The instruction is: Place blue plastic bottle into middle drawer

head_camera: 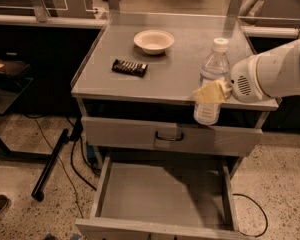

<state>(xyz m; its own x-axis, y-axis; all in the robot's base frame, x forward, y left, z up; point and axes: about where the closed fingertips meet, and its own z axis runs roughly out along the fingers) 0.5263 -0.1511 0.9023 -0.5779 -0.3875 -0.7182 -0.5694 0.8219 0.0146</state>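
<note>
The blue plastic bottle (pixel 214 70), clear with a white cap, hangs upright in the air at the right front edge of the cabinet top. Its base is in front of the closed upper drawer front. My gripper (pixel 208 93) comes in from the right on a white arm. Its yellowish fingers (pixel 212 90) are shut around the bottle's middle. The middle drawer (pixel 160 194) is pulled out below, a wide grey tray with a bare floor. The bottle is above its right part.
A white bowl (pixel 153 40) and a dark wrapped snack bar (pixel 130 67) lie on the cabinet top (pixel 180 74). The closed drawer front has a dark loop handle (pixel 169 135). Cables and a black pole (pixel 52 164) lie on the floor at left.
</note>
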